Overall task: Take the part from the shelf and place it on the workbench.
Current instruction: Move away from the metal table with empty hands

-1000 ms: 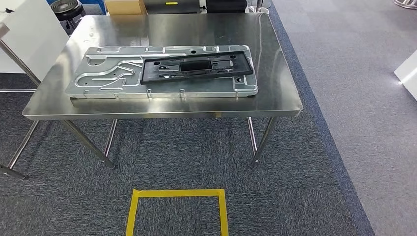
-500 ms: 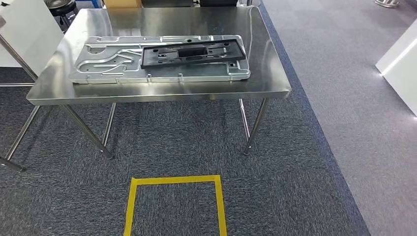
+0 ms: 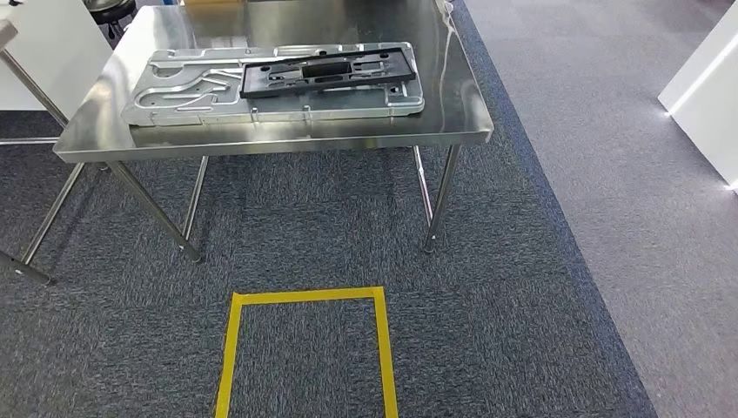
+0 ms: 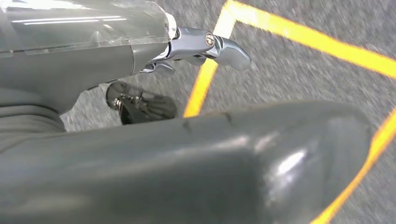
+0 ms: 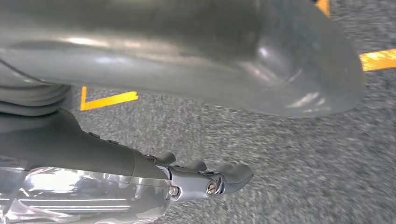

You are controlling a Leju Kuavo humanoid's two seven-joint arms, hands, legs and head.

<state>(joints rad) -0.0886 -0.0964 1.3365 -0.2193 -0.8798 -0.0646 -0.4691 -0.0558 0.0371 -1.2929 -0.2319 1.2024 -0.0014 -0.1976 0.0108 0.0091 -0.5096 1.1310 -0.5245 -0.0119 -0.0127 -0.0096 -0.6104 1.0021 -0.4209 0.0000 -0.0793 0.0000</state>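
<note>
A black flat part (image 3: 326,71) lies on a large silver plate (image 3: 187,100) on the steel workbench (image 3: 452,96), far up in the head view. Both arms hang at my sides over the carpet. My left hand (image 4: 116,60) holds nothing, its fingers (image 4: 205,44) stretched out and apart from the thick thumb (image 4: 233,163). My right hand (image 5: 140,163) is likewise empty, its fingers (image 5: 219,179) extended above the floor.
A yellow tape square (image 3: 305,296) marks the dark carpet in front of the workbench. Lighter grey floor runs along the right, where a white unit (image 3: 705,96) stands. A white board (image 3: 43,52) and a stool (image 3: 109,7) stand at the far left.
The whole picture has shifted: the workbench now sits higher, further left and smaller, so the camera has moved back and turned. The part and plate lie as before.
</note>
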